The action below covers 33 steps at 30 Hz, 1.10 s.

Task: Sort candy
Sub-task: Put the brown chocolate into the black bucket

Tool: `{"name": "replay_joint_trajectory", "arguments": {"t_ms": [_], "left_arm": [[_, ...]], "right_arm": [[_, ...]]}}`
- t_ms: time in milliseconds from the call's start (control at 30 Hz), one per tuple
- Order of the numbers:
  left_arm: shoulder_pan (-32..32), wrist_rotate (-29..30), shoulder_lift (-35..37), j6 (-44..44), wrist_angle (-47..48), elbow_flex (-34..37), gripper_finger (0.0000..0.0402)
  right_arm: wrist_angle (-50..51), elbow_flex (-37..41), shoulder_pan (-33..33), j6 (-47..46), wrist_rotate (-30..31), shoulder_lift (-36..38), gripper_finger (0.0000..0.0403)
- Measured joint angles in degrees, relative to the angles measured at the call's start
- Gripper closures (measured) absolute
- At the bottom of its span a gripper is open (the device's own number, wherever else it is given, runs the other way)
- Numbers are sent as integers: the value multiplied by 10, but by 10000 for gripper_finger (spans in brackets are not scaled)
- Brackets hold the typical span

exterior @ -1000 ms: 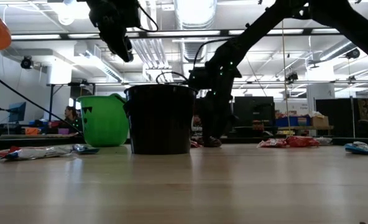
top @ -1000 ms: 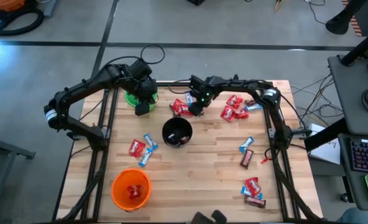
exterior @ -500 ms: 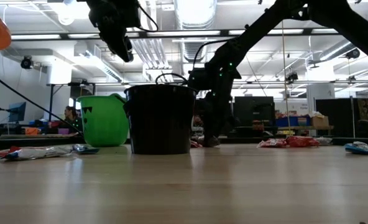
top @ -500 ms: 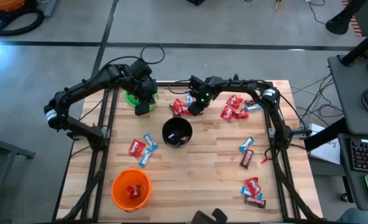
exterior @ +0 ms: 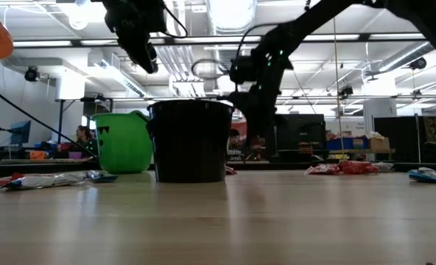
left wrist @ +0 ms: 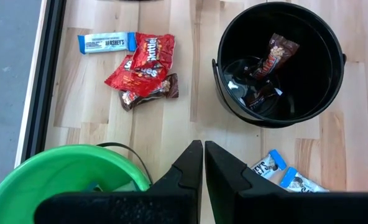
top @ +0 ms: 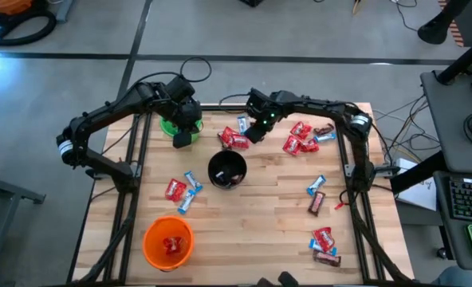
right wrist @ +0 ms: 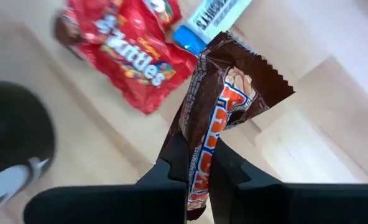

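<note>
Wooden table (top: 276,199), brown candy (right wrist: 224,106) pinched in right pincer (right wrist: 199,171)

a wooden table (top: 268,215) sits on a grey floor. a black cup (top: 227,170) stands near the middle of the table. a green cup (top: 169,126) stands at the far left edge. an orange cup (top: 168,241) stands at the near left side. a dark desk with a keyboard (top: 469,199) is off to the right.

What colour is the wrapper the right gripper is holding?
Dark brown with orange and white lettering, clearest in the right wrist view.
</note>
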State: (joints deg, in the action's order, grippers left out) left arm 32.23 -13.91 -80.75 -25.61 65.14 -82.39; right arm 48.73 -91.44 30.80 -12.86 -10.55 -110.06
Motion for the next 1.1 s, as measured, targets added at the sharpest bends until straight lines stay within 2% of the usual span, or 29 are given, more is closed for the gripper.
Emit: {"name": "replay_joint_trajectory", "arguments": {"t_ms": [233, 400, 800, 1100], "left_arm": [[0, -1, -1, 0, -1, 0, 402], [0, -3, -1, 16, -11, 0, 396], [0, -6, -1, 33, -37, 0, 336], [0, -119, -1, 37, -89, 0, 288]], "right_arm": [[0, 0, -23, -3, 0, 76, 390], [-2, -1, -43, -8, 1, 103, 390], [-7, 0, -99, -30, 2, 109, 390], [-53, 0, -140, -52, 1, 136, 390]]}}
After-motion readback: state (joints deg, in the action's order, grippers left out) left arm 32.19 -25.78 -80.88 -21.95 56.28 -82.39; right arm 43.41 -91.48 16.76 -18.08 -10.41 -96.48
